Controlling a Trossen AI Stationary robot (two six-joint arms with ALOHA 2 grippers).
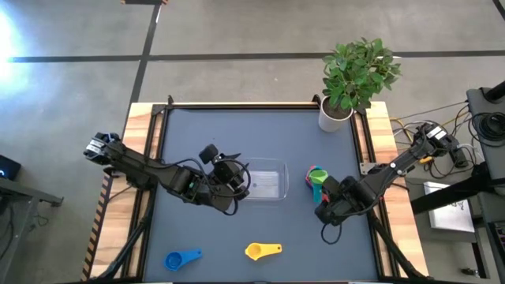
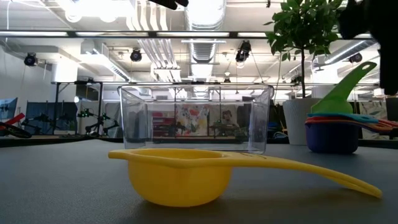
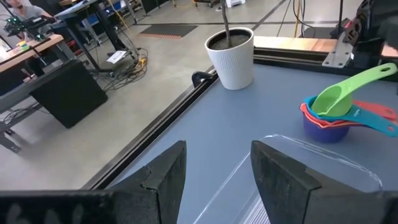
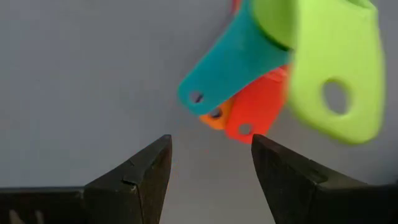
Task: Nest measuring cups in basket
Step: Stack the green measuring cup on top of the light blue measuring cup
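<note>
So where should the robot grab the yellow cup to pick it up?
Probably by its long flat handle. The yellow cup lies alone, upright on the table, its handle pointing toward the right arm's side. That handle is thin enough for two fingers to pinch from above; the round bowl is wider and looks likelier to slip.

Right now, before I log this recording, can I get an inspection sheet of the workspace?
Surface: dark grey table mat in a wooden frame.
Job's things: clear plastic rectangular basket, nothing seen inside it; stack of nested cups topped by a green measuring cup beside it; yellow measuring cup and blue measuring cup loose near the front edge.
Clutter: white pot with a green plant at a back corner.
Grippers: left gripper open at the basket; right gripper open by the stack's handles, holding nothing.
Cables: bundle off the table's right side.
Surroundings: concrete floor, desks.
</note>
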